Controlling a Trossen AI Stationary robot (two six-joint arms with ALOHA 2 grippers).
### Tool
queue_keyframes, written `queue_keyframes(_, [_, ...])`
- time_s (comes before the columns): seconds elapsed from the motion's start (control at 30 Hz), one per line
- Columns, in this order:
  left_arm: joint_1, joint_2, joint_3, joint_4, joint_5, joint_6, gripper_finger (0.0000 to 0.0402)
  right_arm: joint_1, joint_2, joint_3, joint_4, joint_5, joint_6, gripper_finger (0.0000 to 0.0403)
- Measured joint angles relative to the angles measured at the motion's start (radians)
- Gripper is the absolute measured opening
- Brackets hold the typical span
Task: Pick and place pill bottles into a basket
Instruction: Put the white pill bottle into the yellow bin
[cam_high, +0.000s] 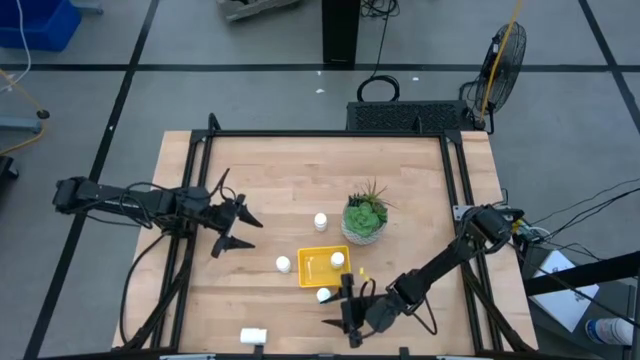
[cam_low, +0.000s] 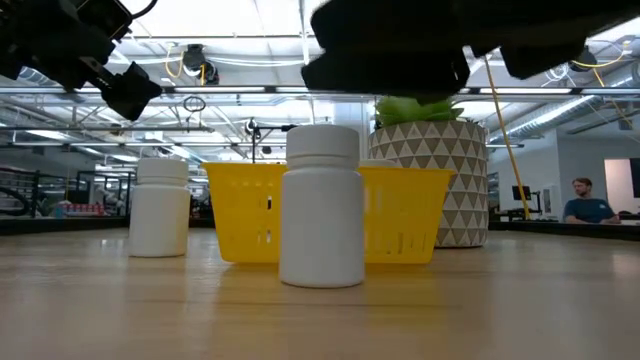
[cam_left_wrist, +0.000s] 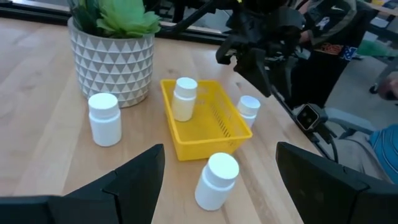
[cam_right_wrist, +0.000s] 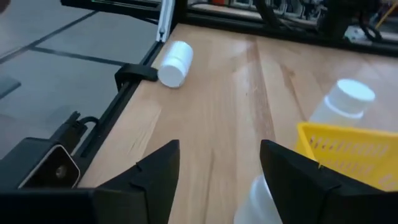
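Low in the high view, the right gripper (cam_high: 349, 312) hangs with fingers parted and empty just beside a small white cylindrical pill bottle (cam_high: 324, 295), which stands against the shallow square yellow plastic basket (cam_high: 312, 267). Centre the fingers around it before closing.

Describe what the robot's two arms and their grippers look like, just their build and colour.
Both arms are black and slender, built of jointed links with loose black cables running alongside. The left gripper ends in two thin pointed fingers. The right gripper is also black and two-fingered, on a bulkier wrist block. In the wrist views the fingers are broad, matte-black wedges. No markings are readable.
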Motion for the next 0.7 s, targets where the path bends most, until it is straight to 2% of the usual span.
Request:
queue_keyframes(0.33, [-0.002, 0.0, 0.0, -0.005, 0.0, 0.0, 0.031, -0.058, -0.017, 0.004, -0.055, -0.035, -0.073, 0.0226])
queue_keyframes(0.4, [-0.003, 0.0, 0.0, -0.01, 0.0, -0.001, 0.031, -0.068, -0.034, 0.004, -0.075, -0.061, -0.068, 0.0232])
queue_keyframes(0.7, [-0.042, 0.0, 0.0, -0.018, 0.0, -0.003, 0.031, -0.068, -0.073, 0.003, -0.2, -0.052, -0.048, 0.0227])
